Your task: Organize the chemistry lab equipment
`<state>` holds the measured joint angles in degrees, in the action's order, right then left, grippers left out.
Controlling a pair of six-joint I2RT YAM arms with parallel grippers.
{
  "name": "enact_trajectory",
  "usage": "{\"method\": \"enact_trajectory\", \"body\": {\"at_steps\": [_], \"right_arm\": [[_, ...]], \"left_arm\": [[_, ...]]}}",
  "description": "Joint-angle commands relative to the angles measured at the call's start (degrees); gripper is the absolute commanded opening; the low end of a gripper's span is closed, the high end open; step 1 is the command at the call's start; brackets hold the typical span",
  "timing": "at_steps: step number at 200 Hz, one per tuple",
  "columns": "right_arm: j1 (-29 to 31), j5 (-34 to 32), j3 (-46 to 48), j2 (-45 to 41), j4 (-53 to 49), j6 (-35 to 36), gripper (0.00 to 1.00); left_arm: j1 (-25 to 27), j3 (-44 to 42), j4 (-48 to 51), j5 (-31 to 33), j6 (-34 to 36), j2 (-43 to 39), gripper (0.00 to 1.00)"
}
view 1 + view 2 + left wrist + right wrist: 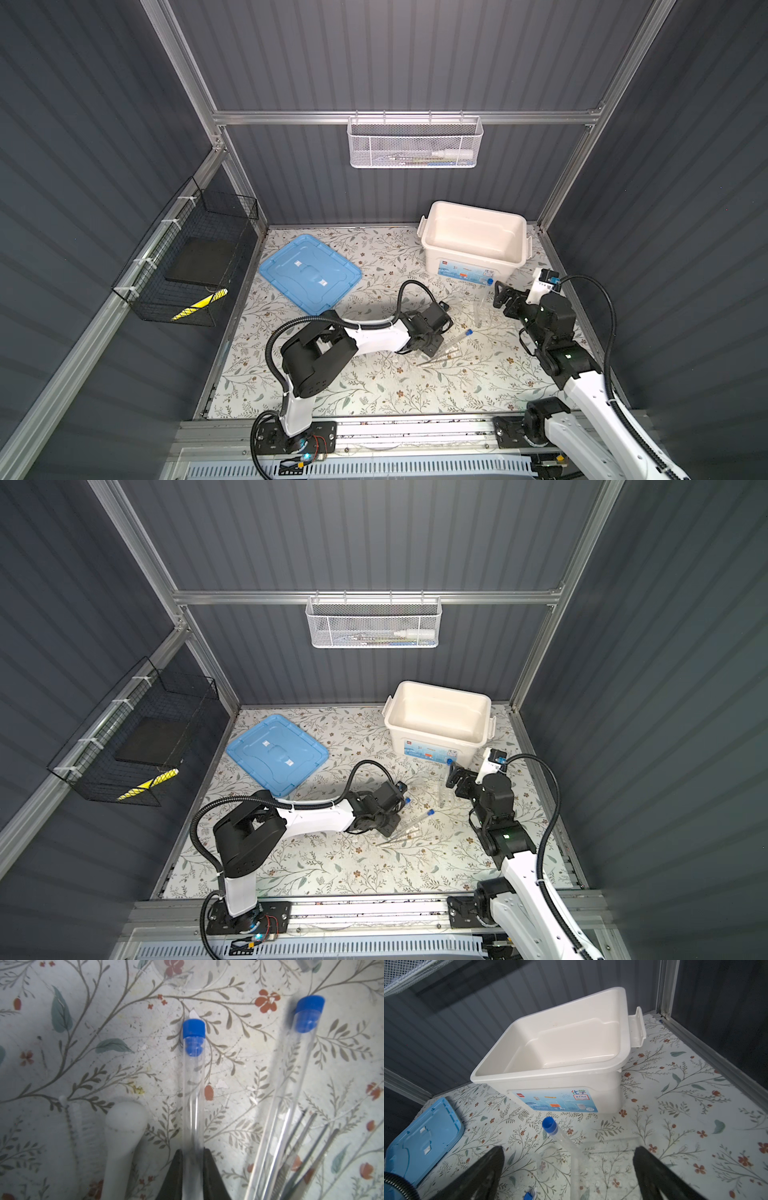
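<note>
Left end effector (192, 1150) is pinching the capless end of a test tube (193, 1084) lying flat on the table (374, 386); I'd be lifting straight up, clear of the tweezers (438, 358), toward the rack (481, 311) at 2 o'clock, right end effector (569, 1148) hovering there wide open, empty.

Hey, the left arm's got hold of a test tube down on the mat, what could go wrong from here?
The left gripper pinches the test tube well away from its blue cap, so the smooth tube might slip or swing when lifted. The second tube and the tweezers lie right beside it and could get knocked. The right gripper, jaws open, sits close to the rack tube; a bump might tip it.
</note>
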<state>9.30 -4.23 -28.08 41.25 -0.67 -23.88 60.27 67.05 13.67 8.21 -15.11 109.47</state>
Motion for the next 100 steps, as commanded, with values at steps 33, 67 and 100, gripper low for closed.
{"method": "enact_trajectory", "body": {"at_steps": [33, 67, 100], "right_arm": [[-2.72, 12.40, 3.02, -2.01, -4.85, -8.14, 0.89], [-4.57, 17.92, 3.68, -0.90, -3.93, -11.53, 0.84], [-5.63, 24.62, 4.82, 1.99, 0.31, -15.86, 0.80]], "left_arm": [[0.29, -2.40, -4.49, -1.81, 4.28, -7.02, 0.13], [0.63, -2.51, -6.70, -2.55, 6.50, -8.65, 0.13], [1.41, -2.70, -9.91, -3.38, 7.81, -9.39, 0.13]]}}
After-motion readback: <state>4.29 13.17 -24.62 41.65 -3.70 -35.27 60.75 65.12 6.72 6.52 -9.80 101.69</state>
